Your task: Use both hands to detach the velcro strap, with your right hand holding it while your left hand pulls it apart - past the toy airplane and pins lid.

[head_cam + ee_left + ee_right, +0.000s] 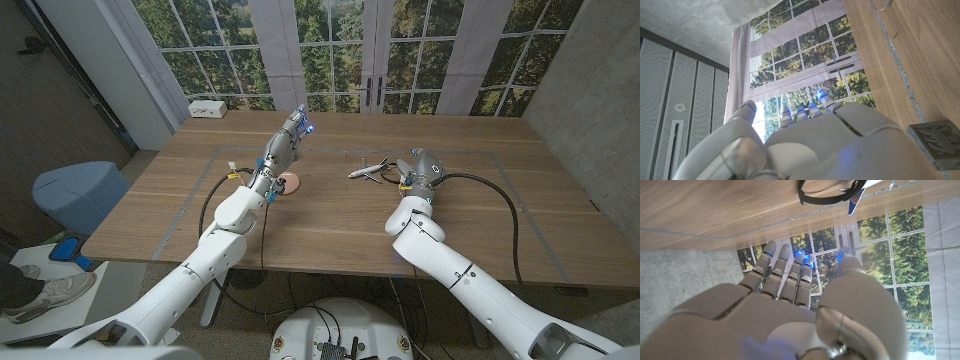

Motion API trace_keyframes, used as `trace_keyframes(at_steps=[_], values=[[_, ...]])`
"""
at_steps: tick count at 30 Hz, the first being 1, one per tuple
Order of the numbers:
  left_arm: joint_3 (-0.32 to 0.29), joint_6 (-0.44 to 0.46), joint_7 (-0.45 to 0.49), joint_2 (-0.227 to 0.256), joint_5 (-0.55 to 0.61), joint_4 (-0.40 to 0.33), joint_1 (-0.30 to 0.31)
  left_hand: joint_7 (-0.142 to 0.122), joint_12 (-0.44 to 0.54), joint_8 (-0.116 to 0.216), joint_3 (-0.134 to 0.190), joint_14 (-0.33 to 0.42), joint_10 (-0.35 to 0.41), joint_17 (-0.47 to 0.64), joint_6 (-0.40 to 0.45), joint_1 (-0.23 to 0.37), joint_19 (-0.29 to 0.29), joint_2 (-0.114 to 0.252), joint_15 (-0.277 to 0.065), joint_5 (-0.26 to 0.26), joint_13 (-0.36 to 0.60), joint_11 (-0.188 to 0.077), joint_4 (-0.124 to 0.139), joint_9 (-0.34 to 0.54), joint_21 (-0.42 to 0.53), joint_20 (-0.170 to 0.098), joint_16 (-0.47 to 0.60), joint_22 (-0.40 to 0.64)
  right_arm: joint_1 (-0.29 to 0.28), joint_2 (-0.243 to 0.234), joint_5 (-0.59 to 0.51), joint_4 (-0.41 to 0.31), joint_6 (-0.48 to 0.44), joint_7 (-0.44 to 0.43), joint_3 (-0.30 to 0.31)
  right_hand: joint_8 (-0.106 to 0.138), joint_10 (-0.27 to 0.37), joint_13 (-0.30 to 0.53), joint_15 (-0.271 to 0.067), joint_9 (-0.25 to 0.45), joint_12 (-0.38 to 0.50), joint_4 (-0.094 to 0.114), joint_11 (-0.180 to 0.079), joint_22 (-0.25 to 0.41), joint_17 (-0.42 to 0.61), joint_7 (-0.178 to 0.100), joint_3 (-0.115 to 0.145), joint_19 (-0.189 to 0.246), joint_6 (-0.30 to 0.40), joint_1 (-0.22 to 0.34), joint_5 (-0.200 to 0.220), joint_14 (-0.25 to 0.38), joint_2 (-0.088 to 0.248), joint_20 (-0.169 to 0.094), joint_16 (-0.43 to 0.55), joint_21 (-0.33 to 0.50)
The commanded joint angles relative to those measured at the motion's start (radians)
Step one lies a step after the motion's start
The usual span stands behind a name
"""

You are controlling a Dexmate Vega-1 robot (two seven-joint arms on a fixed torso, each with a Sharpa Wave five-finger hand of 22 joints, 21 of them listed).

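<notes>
Wooden table (330, 225) (marked with a taped rectangle), on which a toy airplane (369, 171), a round pinkish lid (291, 183) and a black strap (826, 196) are laid.

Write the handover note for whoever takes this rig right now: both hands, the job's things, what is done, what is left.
Left hand: raised over the table, fingers apart, holding nothing.
Right hand: near the toy airplane, fingers extended, holding nothing.
Black strap: a loop on the table beside the airplane's tail, seen in the right wrist view; neither hand touches it.
Pink round lid: on the table just below the left hand.
Done: nothing on the strap yet.
Left: the right hand takes and holds the strap, then the left hand pulls it apart.
</notes>
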Motion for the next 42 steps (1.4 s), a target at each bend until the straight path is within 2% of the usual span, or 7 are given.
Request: trace_keyframes(at_steps=[1, 9, 13, 21, 25, 34, 42], values=[[0.003, 0.004, 0.016, 0.003, 0.013, -0.019, 0.011, -0.003, 0.000, -0.002, 0.007, -0.003, 0.003, 0.000, 0.003, -0.008, 0.005, 0.000, -0.036, 0.004, 0.001, -0.002, -0.004, 0.001, -0.004, -0.004, -0.003, 0.000, -0.082, -0.064, 0.082, -0.042, 0.219, -0.007, 0.074, -0.001, -0.051, -0.015, -0.036, -0.001, -0.032, 0.032, 0.022, 0.004, -0.020, 0.011, -0.021, 0.006, -0.045, -0.078, 0.014, -0.041, 0.014, -0.010, -0.032, -0.005], [0.001, 0.005, 0.024, 0.006, 0.017, -0.027, 0.017, -0.003, 0.000, -0.002, 0.009, -0.004, 0.003, 0.000, 0.002, -0.008, 0.006, -0.003, -0.036, 0.004, 0.001, -0.002, -0.009, 0.001, -0.007, -0.003, -0.004, 0.000, -0.121, -0.121, 0.161, -0.034, 0.448, 0.050, 0.122, -0.007, -0.120, -0.054, -0.034, -0.008, -0.065, 0.078, 0.034, 0.002, -0.059, -0.009, -0.027, -0.024, -0.120, -0.178, 0.020, -0.113, 0.086, -0.078, -0.088, -0.027], [0.000, 0.006, 0.026, 0.008, 0.017, -0.031, 0.020, -0.003, 0.000, -0.003, 0.011, -0.004, 0.003, -0.001, 0.001, -0.009, 0.006, -0.004, -0.037, 0.004, 0.001, -0.003, -0.011, 0.001, -0.009, -0.003, -0.004, 0.000, -0.131, -0.140, 0.182, -0.015, 0.545, 0.070, 0.134, -0.008, -0.128, -0.071, -0.034, -0.012, -0.065, 0.084, 0.035, -0.001, -0.082, -0.006, -0.025, -0.038, -0.147, -0.205, 0.018, -0.148, 0.100, -0.098, -0.118, -0.039], [-0.004, 0.008, 0.028, 0.013, 0.014, -0.034, 0.023, -0.002, 0.000, -0.003, 0.014, -0.005, 0.003, -0.001, 0.000, -0.009, 0.008, -0.005, -0.038, 0.004, 0.001, -0.003, -0.014, 0.001, -0.012, -0.002, -0.005, 0.000, -0.148, -0.171, 0.261, 0.058, 0.818, 0.149, 0.169, -0.010, -0.221, -0.126, -0.056, -0.019, -0.081, 0.116, 0.019, -0.005, -0.134, 0.018, 0.020, -0.080, -0.196, -0.257, 0.013, -0.224, 0.157, -0.153, -0.180, -0.076], [-0.005, 0.008, 0.026, 0.014, 0.010, -0.033, 0.022, 0.005, 0.000, -0.003, 0.017, -0.005, 0.003, 0.000, 0.000, -0.010, 0.010, -0.002, -0.036, 0.005, 0.001, -0.002, -0.014, 0.001, -0.013, -0.002, -0.005, 0.000, -0.150, -0.178, 0.305, 0.099, 0.935, 0.202, 0.186, -0.009, -0.235, -0.144, -0.069, -0.020, -0.078, 0.153, 0.012, -0.004, -0.145, 0.019, 0.040, -0.091, -0.209, -0.288, 0.011, -0.248, 0.169, -0.168, -0.190, -0.085], [-0.011, 0.011, 0.028, 0.017, 0.004, -0.031, 0.025, 0.017, 0.001, -0.004, 0.029, -0.004, 0.007, 0.001, -0.001, -0.016, 0.017, 0.016, -0.035, 0.008, 0.001, 0.000, -0.007, 0.001, -0.015, -0.007, -0.003, 0.001, -0.138, -0.166, 0.379, 0.200, 1.150, 0.303, 0.209, -0.003, -0.238, -0.164, -0.077, -0.021, -0.074, 0.204, 0.012, -0.003, -0.156, 0.021, 0.050, -0.088, -0.206, -0.337, 0.015, -0.250, 0.163, -0.178, -0.190, -0.089], [-0.021, 0.017, 0.021, 0.016, -0.026, -0.028, 0.032, 0.031, 0.002, -0.002, 0.046, 0.006, 0.014, 0.003, 0.003, -0.024, 0.029, 0.037, -0.032, 0.014, 0.001, 0.012, 0.008, 0.002, -0.016, -0.007, 0.001, 0.002, -0.135, -0.149, 0.406, 0.243, 1.252, 0.351, 0.224, 0.002, -0.224, -0.177, -0.084, -0.022, -0.067, 0.229, 0.012, -0.005, -0.166, 0.020, 0.057, -0.074, -0.194, -0.365, 0.019, -0.241, 0.160, -0.184, -0.188, -0.089]])
